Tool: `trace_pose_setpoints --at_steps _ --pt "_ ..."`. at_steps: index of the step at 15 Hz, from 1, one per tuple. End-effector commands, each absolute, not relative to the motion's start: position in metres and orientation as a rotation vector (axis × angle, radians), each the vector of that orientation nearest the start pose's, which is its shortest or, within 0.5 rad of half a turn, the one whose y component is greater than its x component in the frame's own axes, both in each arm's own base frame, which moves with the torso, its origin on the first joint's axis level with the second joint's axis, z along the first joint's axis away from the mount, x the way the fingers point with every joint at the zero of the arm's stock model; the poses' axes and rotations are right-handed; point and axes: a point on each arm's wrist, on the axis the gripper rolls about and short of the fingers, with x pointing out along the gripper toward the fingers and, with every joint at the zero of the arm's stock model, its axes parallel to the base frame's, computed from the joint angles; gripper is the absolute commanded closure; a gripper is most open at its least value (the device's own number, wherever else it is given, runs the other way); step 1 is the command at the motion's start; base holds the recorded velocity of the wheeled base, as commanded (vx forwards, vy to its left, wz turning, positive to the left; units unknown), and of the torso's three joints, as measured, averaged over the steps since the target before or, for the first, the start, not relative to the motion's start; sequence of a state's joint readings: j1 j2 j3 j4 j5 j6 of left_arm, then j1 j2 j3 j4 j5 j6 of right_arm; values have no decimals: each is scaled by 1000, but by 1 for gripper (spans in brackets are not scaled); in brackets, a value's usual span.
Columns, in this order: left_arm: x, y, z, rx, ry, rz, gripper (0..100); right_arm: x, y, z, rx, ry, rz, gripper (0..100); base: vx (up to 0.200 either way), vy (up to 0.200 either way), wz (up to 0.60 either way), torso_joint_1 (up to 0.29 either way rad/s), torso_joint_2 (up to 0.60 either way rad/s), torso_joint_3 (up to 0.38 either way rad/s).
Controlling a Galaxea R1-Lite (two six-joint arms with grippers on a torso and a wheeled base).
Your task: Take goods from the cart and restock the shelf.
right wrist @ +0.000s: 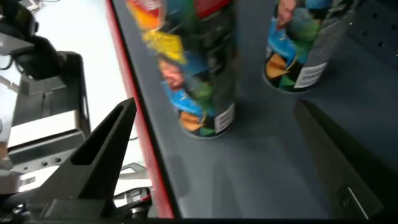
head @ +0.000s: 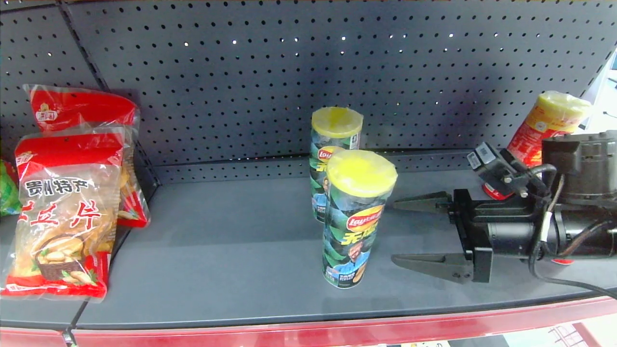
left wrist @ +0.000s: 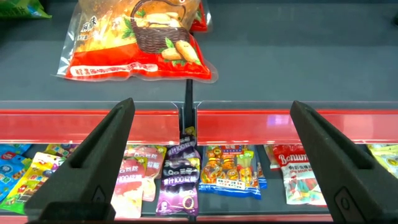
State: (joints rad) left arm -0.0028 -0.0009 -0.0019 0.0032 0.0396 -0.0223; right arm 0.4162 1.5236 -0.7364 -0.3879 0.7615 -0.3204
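The green-and-blue cardboard chip canister with a yellow plastic lid stands upright on the dark grey metal shelf, near its front edge. I'd call that one placed. Just behind it, close to the perforated grey back panel, a second matching canister stands upright too. The two look near each other, but I can't tell whether they touch.

My right gripper hangs level just beside the front canister on its right. Its jaws are spread wide, hold nothing and are clear of the canister's wall. My left gripper hovers off the shelf in front of its red front rail, jaws likewise wide apart and empty.

Farther right, behind the right arm, a red cardboard canister with a yellow lid leans at a tilt. At the left end, clear-and-red plastic snack bags stand propped one behind another.

My read is that one placement is done and neither arm carries stock. Bare shelf lies between the bags and the canisters, so I'd expect to fetch more from the cart. I can't judge from here how much is left there.
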Motion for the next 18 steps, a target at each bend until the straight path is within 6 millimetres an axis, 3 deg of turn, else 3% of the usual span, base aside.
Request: trace_pose_setpoints --at_steps 1,8,18 --pt "-23 1 76 -21 1 38 0 243 126 184 -203 256 1223 0 0 0 0 0 0 0" --pt "-23 1 76 -21 0 37 0 252 147 178 -215 261 1284 0 0 0 0 0 0 0" --pt "-23 1 76 -23 0 37 0 224 154 182 -226 247 1352 0 0 0 0 0 0 0"
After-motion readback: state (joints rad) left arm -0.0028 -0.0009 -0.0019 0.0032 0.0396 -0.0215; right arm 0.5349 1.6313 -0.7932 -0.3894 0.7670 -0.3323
